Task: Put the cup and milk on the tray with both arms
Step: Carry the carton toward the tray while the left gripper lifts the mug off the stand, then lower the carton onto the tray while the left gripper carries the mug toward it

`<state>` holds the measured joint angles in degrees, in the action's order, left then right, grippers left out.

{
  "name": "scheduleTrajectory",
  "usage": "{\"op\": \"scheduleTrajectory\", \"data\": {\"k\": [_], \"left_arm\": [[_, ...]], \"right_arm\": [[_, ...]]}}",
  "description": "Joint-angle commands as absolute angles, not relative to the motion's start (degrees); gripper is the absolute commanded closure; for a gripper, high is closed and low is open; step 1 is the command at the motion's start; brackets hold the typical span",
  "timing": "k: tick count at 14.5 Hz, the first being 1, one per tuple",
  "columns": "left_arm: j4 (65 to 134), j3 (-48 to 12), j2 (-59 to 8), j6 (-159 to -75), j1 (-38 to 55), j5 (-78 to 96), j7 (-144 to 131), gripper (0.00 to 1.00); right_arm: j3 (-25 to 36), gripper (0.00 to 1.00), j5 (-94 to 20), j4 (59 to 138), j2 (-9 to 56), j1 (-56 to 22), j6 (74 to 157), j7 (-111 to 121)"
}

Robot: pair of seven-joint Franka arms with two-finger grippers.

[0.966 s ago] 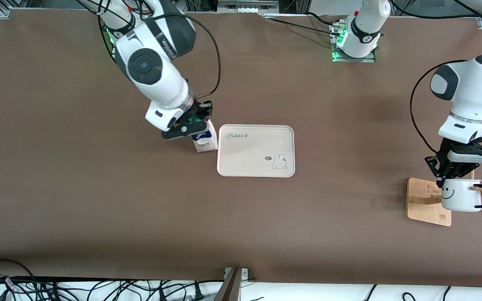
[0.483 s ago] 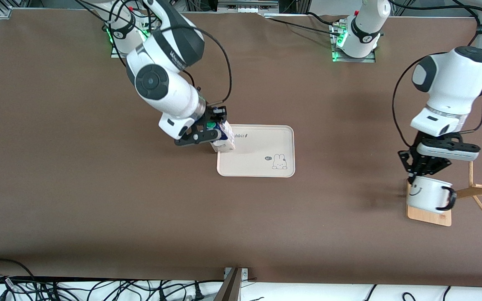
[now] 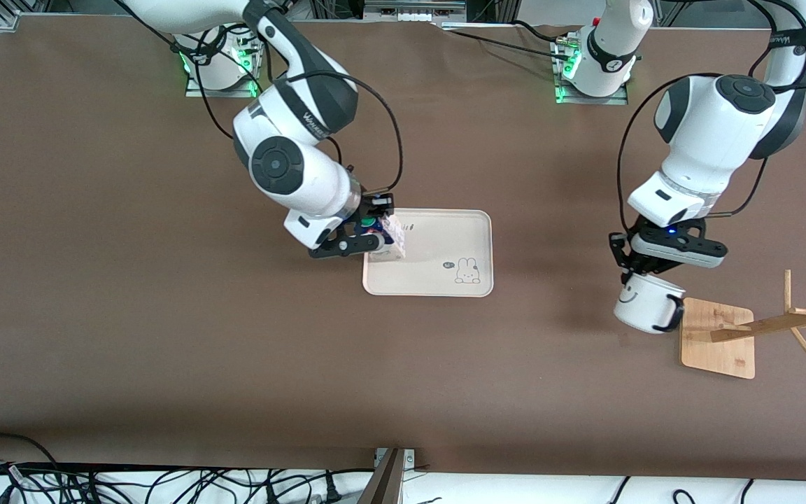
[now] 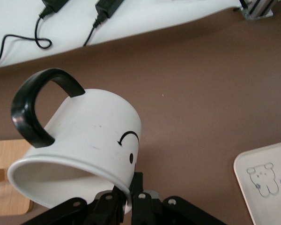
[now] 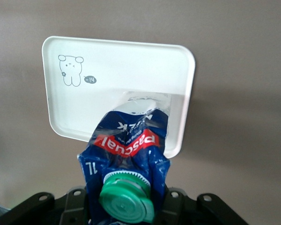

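The milk (image 3: 394,239), a blue and white carton with a green cap (image 5: 126,200), hangs tilted in my right gripper (image 3: 375,234), which is shut on its top. It is over the end of the cream tray (image 3: 431,241) toward the right arm's end of the table. In the right wrist view the milk (image 5: 126,145) overlaps the tray (image 5: 117,70). My left gripper (image 3: 637,274) is shut on the rim of the white smiley cup (image 3: 642,306). It holds the cup tilted in the air over bare table between the tray and the wooden rack. In the left wrist view the cup (image 4: 84,136) fills the left half, pinched by the left gripper (image 4: 131,199).
A wooden mug rack base (image 3: 718,339) with a leaning peg post (image 3: 781,322) sits toward the left arm's end of the table. Brown tabletop surrounds the tray. Cables lie along the table edge nearest the front camera (image 3: 165,483).
My right gripper carried the milk from beside the tray to over its end. My left gripper took the cup off the rack and moved it toward the tray, tilting it.
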<state>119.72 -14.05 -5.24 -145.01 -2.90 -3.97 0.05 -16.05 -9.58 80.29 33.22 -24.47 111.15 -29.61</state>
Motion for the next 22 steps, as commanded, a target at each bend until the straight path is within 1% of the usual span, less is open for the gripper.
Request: {"op": "scheduleTrajectory", "data": {"k": [1, 2, 4, 6, 9, 10, 11, 12, 14, 17, 21, 22], "left_arm": [[110.7, -17.4, -5.3, -125.8, -3.0, -4.7, -1.1, 1.00], [108.7, -18.1, -5.5, -121.5, -2.8, -4.7, -1.2, 1.00], [106.8, -18.5, -6.1, -116.0, -1.9, -3.9, -1.5, 1.00], [103.8, -18.5, -7.7, -109.9, -1.9, 1.0, -1.5, 1.00], [100.4, -18.5, -9.7, -104.8, -1.9, 3.3, -1.5, 1.00], [98.7, -18.5, -10.6, -102.7, -1.9, 3.3, -1.5, 1.00], [97.4, -18.5, -11.5, -101.2, -1.9, 3.3, -1.5, 1.00], [96.9, -18.5, -11.9, -100.7, -1.8, 3.3, -1.5, 1.00], [96.7, -18.5, -12.1, -100.0, -1.8, 3.3, -1.5, 1.00], [94.3, -18.5, -13.4, -97.7, -1.8, 3.8, -1.5, 1.00], [94.3, -18.5, -13.5, -97.7, -1.8, 3.9, -1.5, 1.00], [94.3, -18.5, -13.5, -97.7, -1.8, 3.9, -1.5, 1.00]], "right_arm": [[-14.9, 0.55, -7.8, 78.4, 35.7, -27.9, 112.4, -33.4], [-14.8, 0.55, -7.4, 78.4, 35.9, -29.0, 112.8, -34.0], [-13.2, 0.55, -5.3, 78.4, 36.3, -31.1, 112.9, -35.8], [-12.8, 0.55, -5.3, 78.4, 36.3, -30.4, 112.9, -35.3], [-12.7, 0.55, -5.3, 78.4, 36.6, -30.2, 113.4, -35.8], [-12.7, 0.51, -5.2, 78.5, 36.7, -30.3, 113.4, -35.8], [-12.7, 0.38, -5.2, 78.5, 36.7, -30.1, 113.4, -35.7], [-12.7, 0.13, -5.1, 78.7, 36.7, -30.1, 113.4, -36.0], [-12.7, 0.00, -4.7, 78.7, 37.4, -30.6, 114.3, -36.1], [-12.7, 0.00, -3.8, 79.0, 37.4, -31.3, 116.9, -36.2], [-12.7, 0.00, -3.9, 78.9, 36.7, -31.0, 116.2, -35.9], [-12.7, 0.00, -4.0, 78.9, 35.6, -31.0, 115.5, -35.9]]}}
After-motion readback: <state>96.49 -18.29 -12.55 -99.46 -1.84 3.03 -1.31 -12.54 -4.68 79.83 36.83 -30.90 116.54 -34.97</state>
